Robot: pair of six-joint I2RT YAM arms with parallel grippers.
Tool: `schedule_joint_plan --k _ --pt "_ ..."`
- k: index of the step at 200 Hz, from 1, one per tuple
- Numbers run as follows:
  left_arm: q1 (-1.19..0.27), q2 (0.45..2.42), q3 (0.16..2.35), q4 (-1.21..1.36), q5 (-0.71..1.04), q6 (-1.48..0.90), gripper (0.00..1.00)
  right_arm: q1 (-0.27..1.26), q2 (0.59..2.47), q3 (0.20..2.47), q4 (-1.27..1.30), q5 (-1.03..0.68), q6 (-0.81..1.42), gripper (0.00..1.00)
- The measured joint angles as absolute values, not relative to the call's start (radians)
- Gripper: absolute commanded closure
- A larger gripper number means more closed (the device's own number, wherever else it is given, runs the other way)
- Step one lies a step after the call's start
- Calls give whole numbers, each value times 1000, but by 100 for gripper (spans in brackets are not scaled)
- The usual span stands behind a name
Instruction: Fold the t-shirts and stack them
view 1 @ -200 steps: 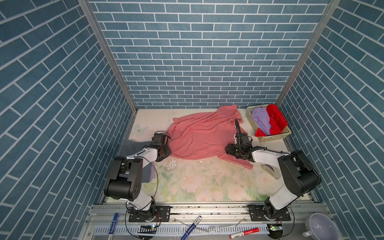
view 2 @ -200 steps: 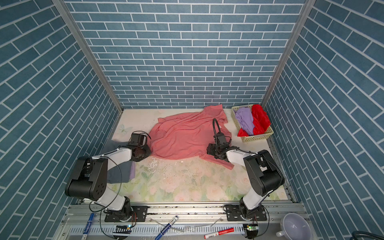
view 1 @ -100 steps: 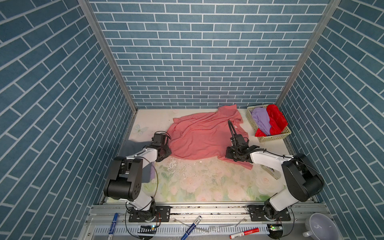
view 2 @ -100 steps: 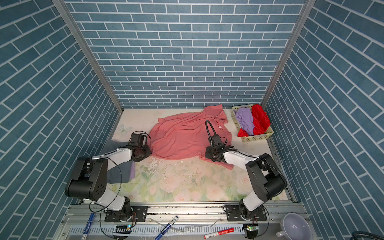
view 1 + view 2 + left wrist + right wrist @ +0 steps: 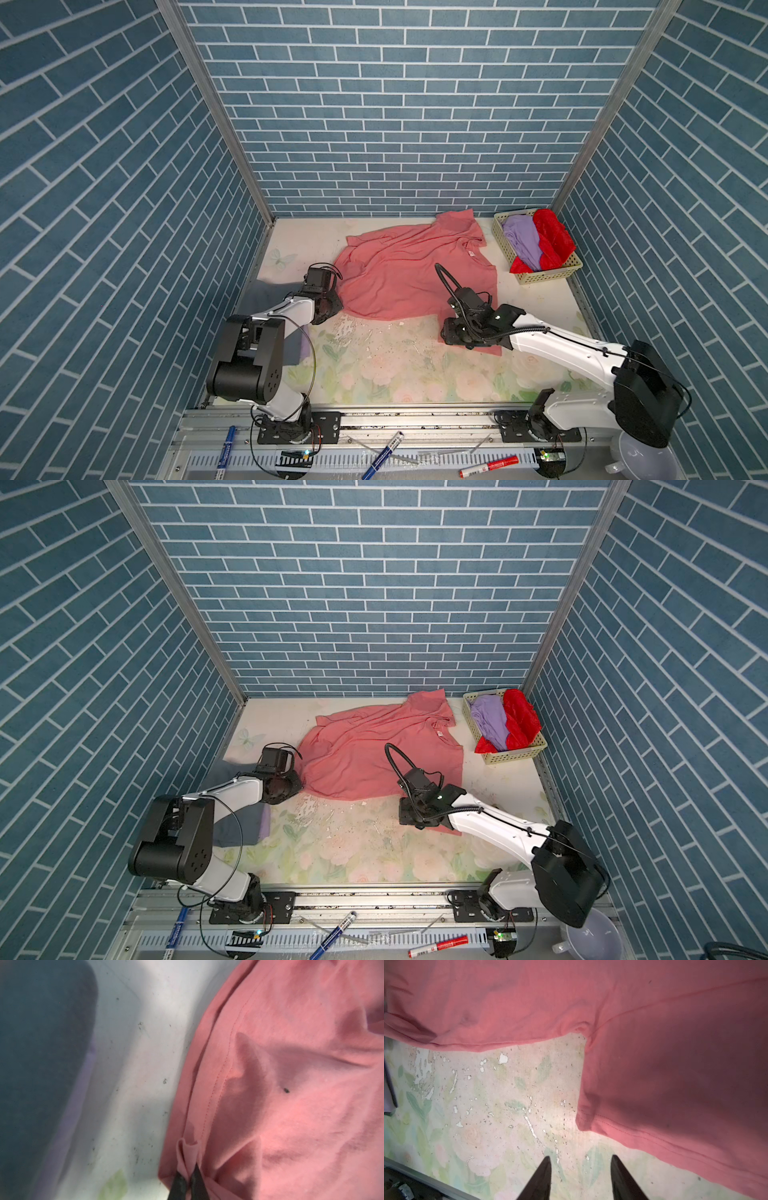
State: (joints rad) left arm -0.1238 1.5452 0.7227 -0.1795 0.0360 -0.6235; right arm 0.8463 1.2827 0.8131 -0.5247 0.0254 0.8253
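Observation:
A salmon pink t-shirt (image 5: pixel 407 266) (image 5: pixel 374 750) lies spread and wrinkled at the back middle of the table in both top views. My left gripper (image 5: pixel 332 307) (image 5: pixel 188 1169) is shut on a pinched fold of its hem at the shirt's left edge. My right gripper (image 5: pixel 446 332) (image 5: pixel 580 1159) is open over the bare mat, just off the sleeve's (image 5: pixel 654 1095) hem corner, holding nothing. A folded slate grey t-shirt (image 5: pixel 266 295) (image 5: pixel 41 1064) lies at the left under my left arm, with a lavender edge (image 5: pixel 305 345) showing beneath it. Lavender (image 5: pixel 523 241) and bright red (image 5: pixel 550 237) t-shirts fill the basket.
The cream lattice basket (image 5: pixel 548 276) stands at the back right corner. The floral mat (image 5: pixel 395 365) is worn and flaked in the middle. Blue brick walls close in three sides. Markers (image 5: pixel 382 455) lie on the front rail beside a pale bowl (image 5: pixel 640 457).
My right gripper has moved toward the front and left, off the pink shirt to the mat beside the sleeve. The shirt's front right sleeve is now spread out toward the front; the left arm and the rest of the shirt have not visibly moved.

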Motion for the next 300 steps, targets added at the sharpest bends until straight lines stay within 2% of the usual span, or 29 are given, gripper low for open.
schedule_joint_plan --k 24,46,75,100,152,192,211,222,226,243,251,287,300 --pt "-124 1539 719 -183 39 -619 93 825 1223 822 -574 120 849 39" --pt "-123 1530 715 -185 39 -615 93 741 1210 816 -597 193 862 35" --pt "-123 1529 714 -187 39 -609 93 590 1209 770 -579 239 861 28" --pt "-123 1514 686 -170 39 -609 93 553 1209 741 -611 261 869 25" --pt "-123 1505 672 -151 46 -610 93 478 1195 614 -607 230 878 22" --pt "-123 1501 667 -149 46 -610 93 476 1270 567 -516 151 882 23" --pt "-123 1493 660 -147 46 -611 93 476 1279 566 -460 138 884 31" --pt "-123 1488 656 -148 46 -612 93 475 1295 568 -427 135 882 40" --pt "-123 1486 654 -149 47 -612 93 475 1302 569 -416 134 883 46" --pt "-123 1485 651 -148 47 -613 93 475 1339 580 -360 118 876 87" --pt "-123 1483 651 -148 47 -614 94 475 1354 586 -331 107 878 100" --pt "-123 1452 651 -164 54 -614 96 476 1382 599 -255 51 885 100" --pt "-123 1423 650 -170 58 -614 100 476 1362 606 -270 47 881 100"
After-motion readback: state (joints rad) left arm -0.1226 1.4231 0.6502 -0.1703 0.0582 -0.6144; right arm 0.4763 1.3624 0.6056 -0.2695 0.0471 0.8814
